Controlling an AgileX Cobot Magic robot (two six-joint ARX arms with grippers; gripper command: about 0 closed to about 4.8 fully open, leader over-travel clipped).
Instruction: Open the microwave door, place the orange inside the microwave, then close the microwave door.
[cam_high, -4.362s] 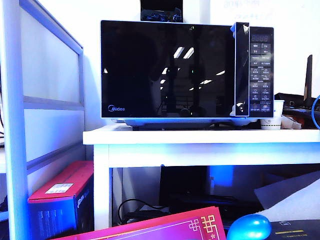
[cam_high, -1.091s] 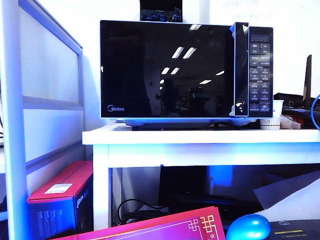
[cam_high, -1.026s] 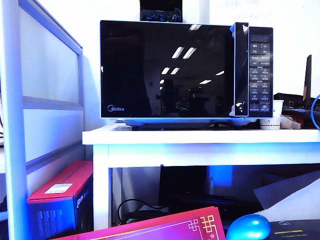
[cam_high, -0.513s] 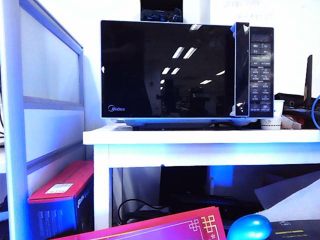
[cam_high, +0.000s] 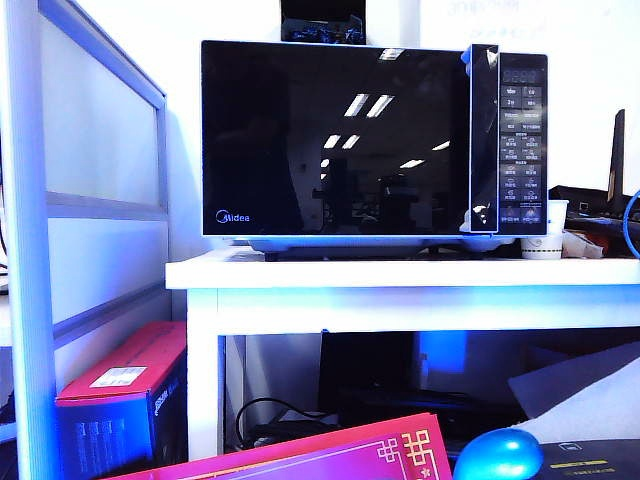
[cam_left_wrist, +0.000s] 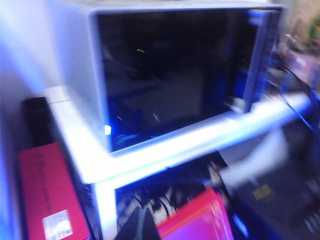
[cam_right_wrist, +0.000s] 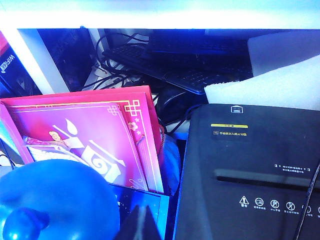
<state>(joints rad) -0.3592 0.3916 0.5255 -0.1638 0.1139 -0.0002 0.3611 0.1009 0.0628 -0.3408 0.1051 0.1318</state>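
Black glass microwave door (cam_high: 335, 140) shut on microwave (cam_high: 373, 143) atop white table (cam_high: 400, 272). Orange not visible. Left gripper (cam_left_wrist: 142, 225) and right gripper (cam_right_wrist: 141, 220) both clenched, empty, low. You approach handle strip (cam_high: 483, 140), hook edge, pull steadily.

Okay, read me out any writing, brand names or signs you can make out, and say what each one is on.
"Midea": lower left of the microwave door.
Button labels and display on the microwave control panel: too small to read.
Sticker on the red box: too small.
Yellow label, white print and warning icons on the black machine: unreadable.
Pink card: ornament, no text.
Left wrist view: blurred.
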